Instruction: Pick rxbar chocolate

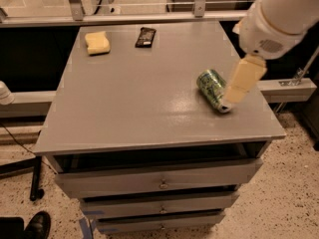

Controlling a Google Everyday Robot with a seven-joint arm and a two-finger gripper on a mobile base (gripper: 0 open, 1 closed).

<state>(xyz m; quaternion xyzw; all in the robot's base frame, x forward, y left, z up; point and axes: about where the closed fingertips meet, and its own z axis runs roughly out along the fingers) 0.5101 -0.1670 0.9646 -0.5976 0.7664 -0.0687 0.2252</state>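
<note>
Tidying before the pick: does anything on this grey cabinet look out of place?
The green metal drink can lies on its side near the cabinet top's right edge, the pale gripper beside it; no spill shows.

We are seeing the bar (145, 37) lying flat near the table's (134, 103) far edge, a small dark brown-black rectangle with faint pale print, lengthwise away from us. Our gripper (241, 81) is hanging well apart, over the right side.

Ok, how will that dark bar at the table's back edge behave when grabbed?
The rxbar chocolate lies flat, so it likely won't roll; being thin, it may slide when nudged. Its wrapper probably crinkles. The hand hangs by the green can, well away from it.
</note>
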